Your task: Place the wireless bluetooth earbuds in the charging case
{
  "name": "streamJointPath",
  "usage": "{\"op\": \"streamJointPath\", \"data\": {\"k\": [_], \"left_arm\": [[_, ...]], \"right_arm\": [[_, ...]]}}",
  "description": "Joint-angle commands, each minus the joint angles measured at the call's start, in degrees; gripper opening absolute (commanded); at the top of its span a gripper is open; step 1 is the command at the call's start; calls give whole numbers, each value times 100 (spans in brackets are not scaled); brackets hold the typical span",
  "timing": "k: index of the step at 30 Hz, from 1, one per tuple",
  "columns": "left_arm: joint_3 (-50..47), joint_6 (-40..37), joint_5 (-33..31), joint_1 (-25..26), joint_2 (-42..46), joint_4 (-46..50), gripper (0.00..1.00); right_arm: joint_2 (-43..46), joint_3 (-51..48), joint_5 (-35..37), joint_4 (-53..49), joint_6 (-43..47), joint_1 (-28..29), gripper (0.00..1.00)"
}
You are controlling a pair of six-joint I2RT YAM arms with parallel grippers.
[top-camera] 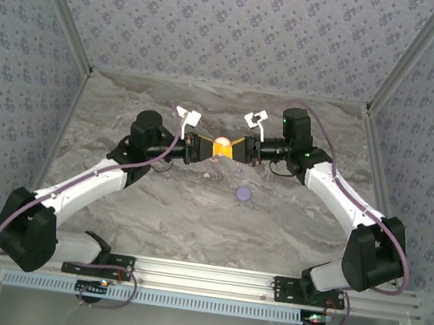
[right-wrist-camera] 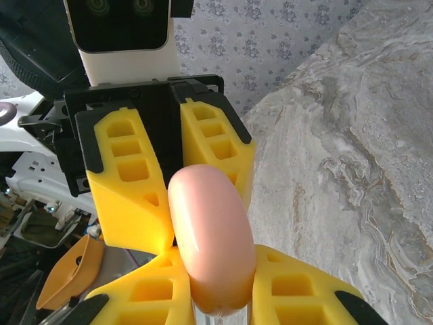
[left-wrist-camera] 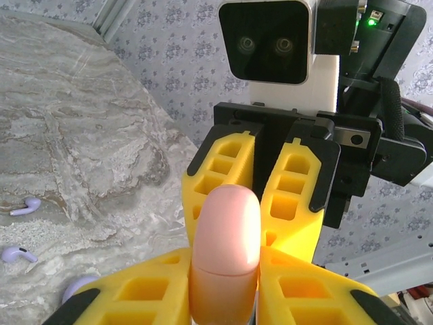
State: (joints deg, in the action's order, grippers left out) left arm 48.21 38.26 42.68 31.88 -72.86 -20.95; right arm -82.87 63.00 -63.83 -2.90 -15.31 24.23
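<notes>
Two purple earbuds (left-wrist-camera: pixel 25 206) lie on the table (top-camera: pixel 154 210) below the pink case (top-camera: pixel 222 145), a purple disc (top-camera: pixel 243 192) near them. Left gripper (top-camera: pixel 205 149) and right gripper (top-camera: pixel 239 149) clench that case from opposite sides.

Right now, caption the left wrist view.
Pink case clamped between left gripper and right gripper; purple earbuds on table.
</notes>
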Motion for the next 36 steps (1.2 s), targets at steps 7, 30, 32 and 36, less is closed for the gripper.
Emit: {"op": "streamJointPath", "data": {"k": [7, 30, 32, 36], "left_arm": [[176, -221, -173, 77, 69, 307, 14], [189, -245, -156, 18, 185, 344, 12], [179, -223, -5, 22, 189, 245, 12], [193, -258, 220, 59, 211, 183, 12]], "right_arm": [[225, 251, -33, -272, 252, 53, 35], [427, 287, -80, -770, 591, -224, 53], [402, 315, -78, -779, 607, -225, 54], [354, 349, -121, -769, 617, -226, 53]]}}
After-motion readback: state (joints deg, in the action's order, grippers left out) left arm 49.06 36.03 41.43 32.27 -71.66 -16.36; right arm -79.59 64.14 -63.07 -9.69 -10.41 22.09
